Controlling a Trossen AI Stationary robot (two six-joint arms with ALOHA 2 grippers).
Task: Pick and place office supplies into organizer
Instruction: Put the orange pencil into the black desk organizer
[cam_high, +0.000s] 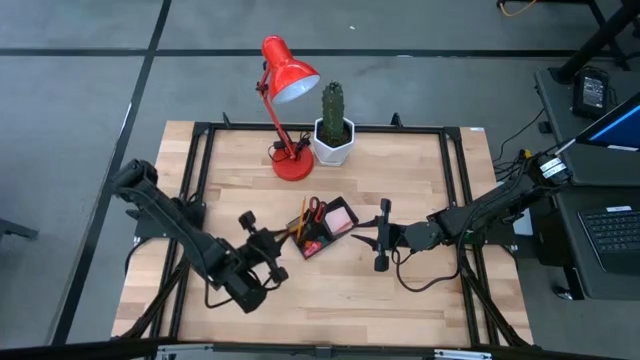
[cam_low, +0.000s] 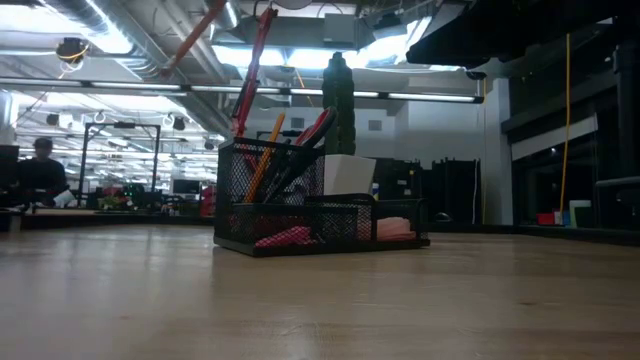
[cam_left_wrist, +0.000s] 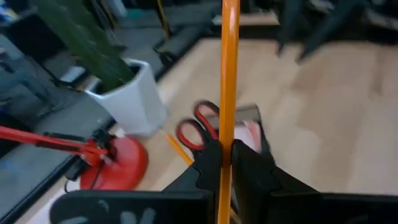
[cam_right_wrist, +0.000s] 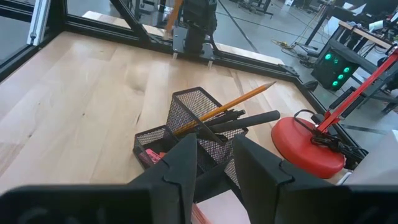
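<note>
Left end effector (cam_left_wrist: 225, 163) grips an orange pencil (cam_left_wrist: 229, 81) upright, left of the organizer (cam_high: 322, 230) mid-tabletop. Right end effector (cam_right_wrist: 214, 158) hangs just right of the organizer, fingers parted around nothing, holding nothing.

This looks like a robotics lab or open workshop: beyond the wooden surface (cam_high: 400, 200) run exposed ceiling ducts (cam_low: 120, 30) and strip lights, with a laptop (cam_high: 610, 235) beside it.
</note>
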